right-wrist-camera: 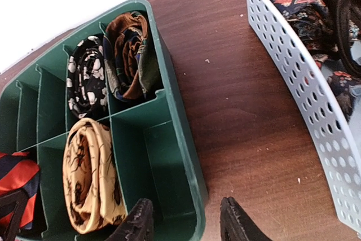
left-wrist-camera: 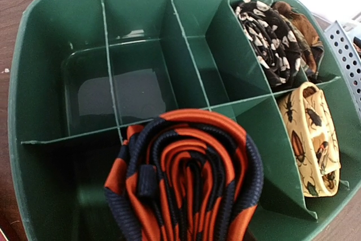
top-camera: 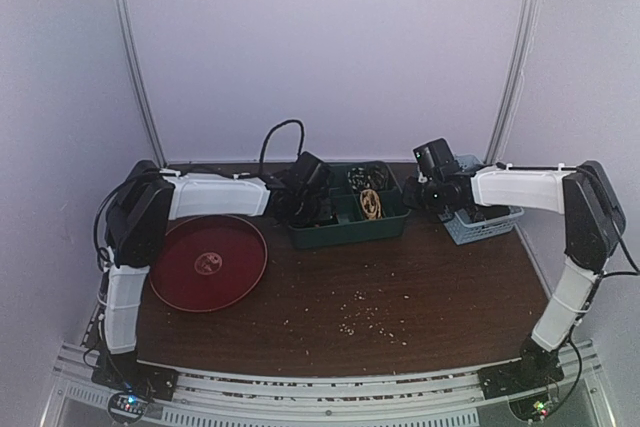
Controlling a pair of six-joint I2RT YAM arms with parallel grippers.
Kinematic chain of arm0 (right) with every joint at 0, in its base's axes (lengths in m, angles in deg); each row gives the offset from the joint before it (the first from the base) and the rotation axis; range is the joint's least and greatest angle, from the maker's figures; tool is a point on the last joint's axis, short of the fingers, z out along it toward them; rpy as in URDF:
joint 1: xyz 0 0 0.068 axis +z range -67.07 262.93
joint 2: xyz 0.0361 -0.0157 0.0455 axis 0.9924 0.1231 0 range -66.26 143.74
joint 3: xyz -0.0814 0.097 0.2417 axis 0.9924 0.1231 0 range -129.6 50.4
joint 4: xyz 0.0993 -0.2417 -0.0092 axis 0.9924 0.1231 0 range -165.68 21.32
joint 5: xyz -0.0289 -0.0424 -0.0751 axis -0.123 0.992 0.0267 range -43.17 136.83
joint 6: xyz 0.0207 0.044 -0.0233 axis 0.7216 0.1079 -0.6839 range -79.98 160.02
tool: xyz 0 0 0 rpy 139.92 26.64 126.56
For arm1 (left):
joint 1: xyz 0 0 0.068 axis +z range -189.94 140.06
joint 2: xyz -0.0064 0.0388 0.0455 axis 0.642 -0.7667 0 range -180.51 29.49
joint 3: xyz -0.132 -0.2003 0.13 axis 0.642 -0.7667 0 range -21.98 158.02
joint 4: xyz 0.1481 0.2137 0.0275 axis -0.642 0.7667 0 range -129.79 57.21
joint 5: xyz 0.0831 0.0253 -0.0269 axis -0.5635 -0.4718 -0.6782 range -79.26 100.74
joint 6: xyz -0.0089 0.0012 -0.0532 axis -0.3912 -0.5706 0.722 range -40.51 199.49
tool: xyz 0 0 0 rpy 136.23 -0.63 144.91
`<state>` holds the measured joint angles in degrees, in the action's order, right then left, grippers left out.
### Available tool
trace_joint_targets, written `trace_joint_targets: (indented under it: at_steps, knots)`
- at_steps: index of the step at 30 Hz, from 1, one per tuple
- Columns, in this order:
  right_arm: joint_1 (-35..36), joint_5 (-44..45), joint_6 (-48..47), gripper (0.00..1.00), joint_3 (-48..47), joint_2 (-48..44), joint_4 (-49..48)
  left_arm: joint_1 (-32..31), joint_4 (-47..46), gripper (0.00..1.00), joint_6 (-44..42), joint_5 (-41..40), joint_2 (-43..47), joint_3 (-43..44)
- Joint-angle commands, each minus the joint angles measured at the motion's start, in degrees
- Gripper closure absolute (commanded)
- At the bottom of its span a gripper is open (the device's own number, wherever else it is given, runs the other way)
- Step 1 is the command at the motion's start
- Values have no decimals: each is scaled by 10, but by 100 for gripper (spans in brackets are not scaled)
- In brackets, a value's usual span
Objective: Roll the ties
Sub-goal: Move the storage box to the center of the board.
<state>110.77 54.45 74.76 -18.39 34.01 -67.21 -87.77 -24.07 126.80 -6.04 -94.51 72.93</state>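
Striped tie, coiled, sits gripped in left claw over tray.

Overhead view dim, grainy, violet cast, brown wooden table dark. Left wrist view wide-angle: dark green divided plastic tray bows at edges, pale glare on its floor, rolled orange-red and black striped tie at bottom centre evenly lit. Right wrist view blown white upper left, white perforated plastic basket sharp.
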Motion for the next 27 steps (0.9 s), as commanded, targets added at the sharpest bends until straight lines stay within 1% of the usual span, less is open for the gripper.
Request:
trace_joint_targets:
  at_steps: [1, 6, 9, 12, 17, 21, 27]
  knots:
    - [-5, 11, -14, 59, -41, 49, -3, 4, 24, 92, 19, -45, -9, 12]
    - [-5, -2, -19, 59, -68, 96, -9, 5, 31, 92, 17, -57, -13, 17]
    - [-5, -13, -18, 61, -75, 115, -7, 4, 43, 92, 20, -64, -21, 28]
    - [-3, -25, -14, 65, -68, 119, -10, 5, 60, 92, 28, -86, -25, 32]
    - [1, -27, -5, 69, -49, 115, -13, 3, 62, 93, 41, -115, -18, 19]
    - [10, -27, 0, 71, -42, 109, -15, 2, 62, 93, 38, -117, -27, 23]
    - [30, -26, 6, 71, -39, 111, -16, -1, 66, 93, 35, -121, -56, 41]
